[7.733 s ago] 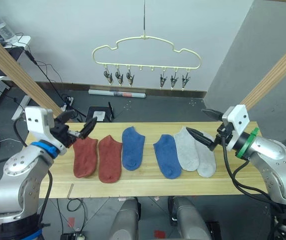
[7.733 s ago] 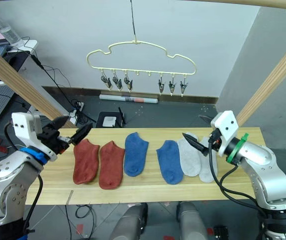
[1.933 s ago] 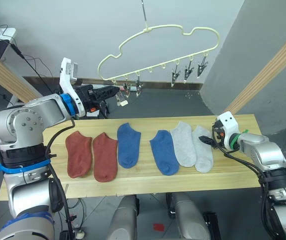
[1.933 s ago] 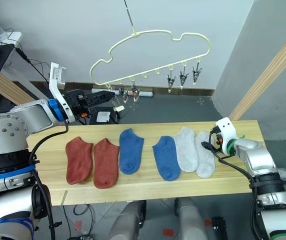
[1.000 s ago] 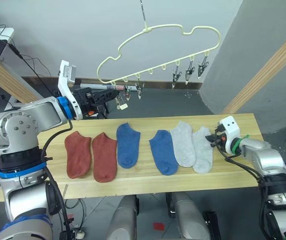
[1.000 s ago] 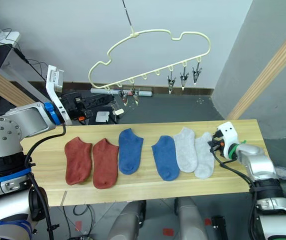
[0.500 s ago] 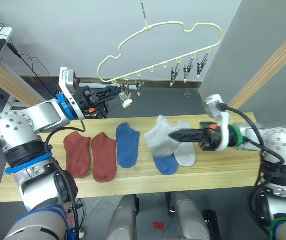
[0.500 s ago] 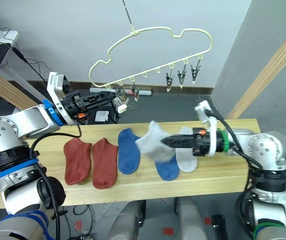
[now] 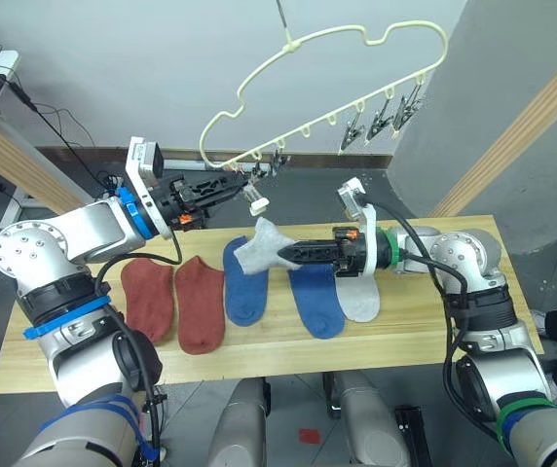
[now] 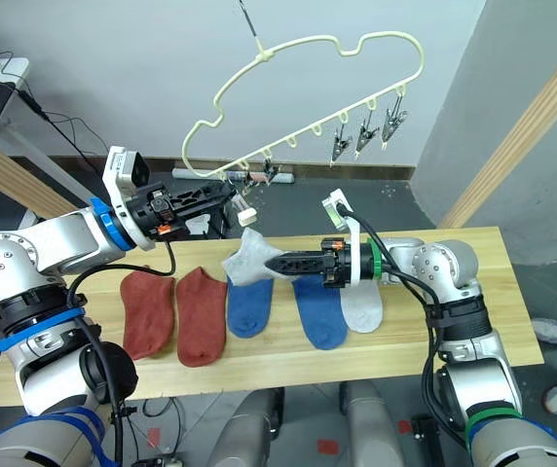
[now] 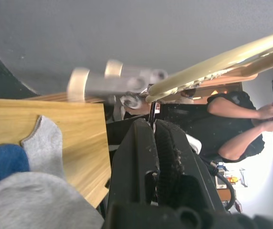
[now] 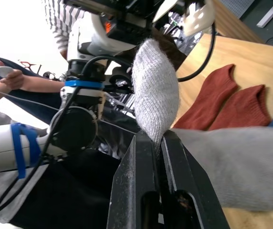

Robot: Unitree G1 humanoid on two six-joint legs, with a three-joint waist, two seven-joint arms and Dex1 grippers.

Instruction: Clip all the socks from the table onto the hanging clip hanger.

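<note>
Right jaws (image 9: pixel 280 255) clamped on a grey sock (image 9: pixel 257 247), lifted above the surface (image 9: pixel 434 336) near the hanger (image 9: pixel 337 68). Left jaws (image 9: pixel 238 180) pinching a clip (image 9: pixel 255 187) (presumably squeezing it open). Best to feed the cuff squarely into that clip before letting go.

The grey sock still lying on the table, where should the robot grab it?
Best guess: pinch the grey sock at its open cuff end, nearest the table's far edge, coming from above. It lies flat, and that end overlaps no neighbour.
</note>
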